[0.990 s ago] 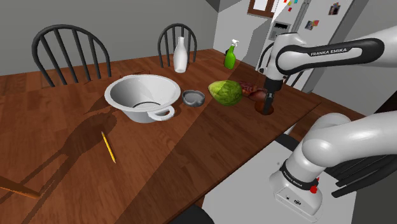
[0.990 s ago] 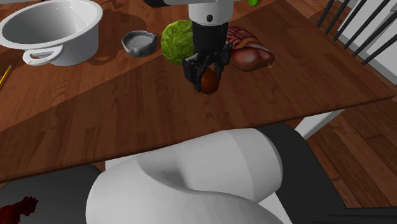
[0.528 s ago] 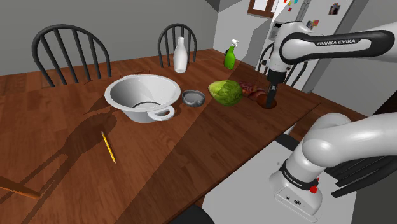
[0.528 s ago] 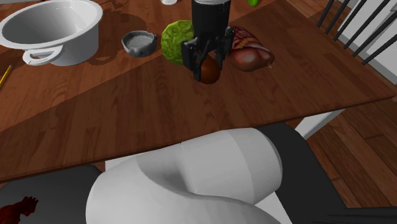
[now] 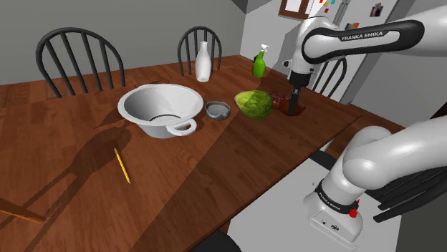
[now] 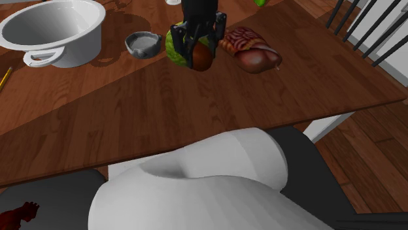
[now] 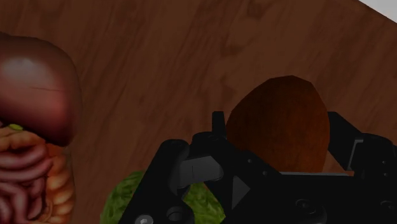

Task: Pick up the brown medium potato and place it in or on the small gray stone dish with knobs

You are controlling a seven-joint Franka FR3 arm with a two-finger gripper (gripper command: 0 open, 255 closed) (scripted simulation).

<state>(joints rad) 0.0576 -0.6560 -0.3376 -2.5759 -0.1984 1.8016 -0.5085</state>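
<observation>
Holds potato (image 6: 202, 59) clamped in hand (image 6: 199, 57), raised above worktop (image 6: 196, 111), close by cabbage (image 6: 172, 46). Has dish (image 6: 143, 44) standing on worktop between cabbage and bowl (image 6: 78, 49), apart from hand and potato.

The words "FRANKA EMIKA" are showing in white capitals on the black panel of the forearm link of the robot arm (image 5: 362, 34), running along its length in the shoulder view. Small coloured papers and magnets (image 5: 376, 9) are hanging on the grey refrigerator door (image 5: 358, 11) behind the arm, but nothing on them is coming through as readable. A small dark mark (image 5: 334, 225) on the arm's white base is proving too small to read.
</observation>
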